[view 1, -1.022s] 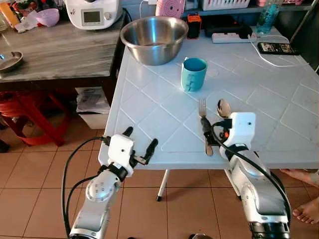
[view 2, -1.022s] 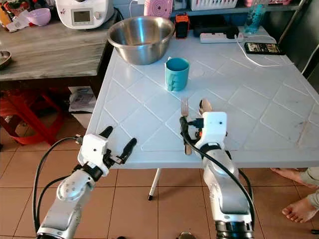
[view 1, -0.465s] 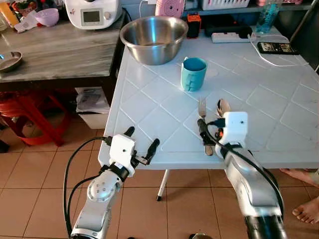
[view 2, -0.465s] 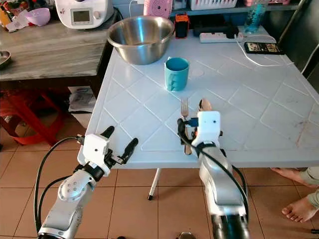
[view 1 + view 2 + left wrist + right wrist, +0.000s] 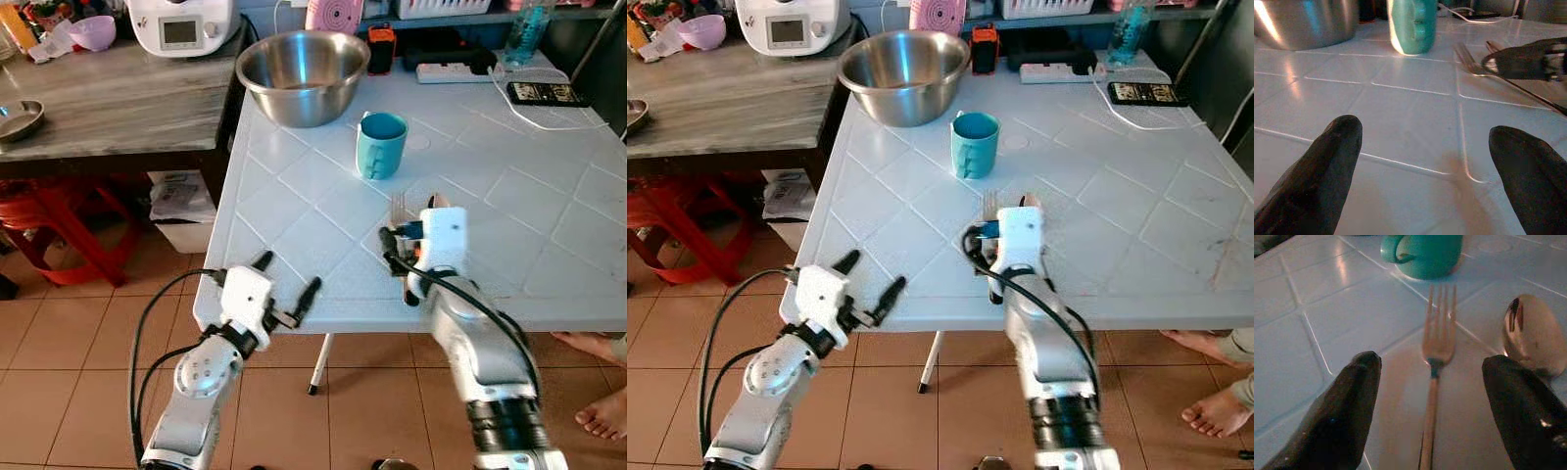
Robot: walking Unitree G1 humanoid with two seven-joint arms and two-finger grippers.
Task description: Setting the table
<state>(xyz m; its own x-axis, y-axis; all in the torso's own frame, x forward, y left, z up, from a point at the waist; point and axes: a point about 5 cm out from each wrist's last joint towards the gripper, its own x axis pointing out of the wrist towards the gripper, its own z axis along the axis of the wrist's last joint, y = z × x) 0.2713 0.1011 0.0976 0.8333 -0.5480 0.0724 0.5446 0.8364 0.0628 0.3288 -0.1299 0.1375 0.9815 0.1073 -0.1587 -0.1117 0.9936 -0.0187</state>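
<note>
While we lean over the white desk [image 5: 294,211], this is what we see:
Right end effector [image 5: 1432,396]: low over the desk near its front edge, fingers spread wide, straddling the fork's handle without touching it.
Fork [image 5: 1438,342]: flat on the desk near the front edge, tines toward the teal mug.
Spoon [image 5: 1533,335]: flat just beside the fork, on its right, bowl up.
Teal mug [image 5: 380,145]: upright, mid-desk, beyond the cutlery.
Steel bowl [image 5: 303,76]: near the desk's far left corner.
Left end effector [image 5: 284,289]: at the front left corner, level with the desk's edge, fingers spread, holding nothing.
</note>
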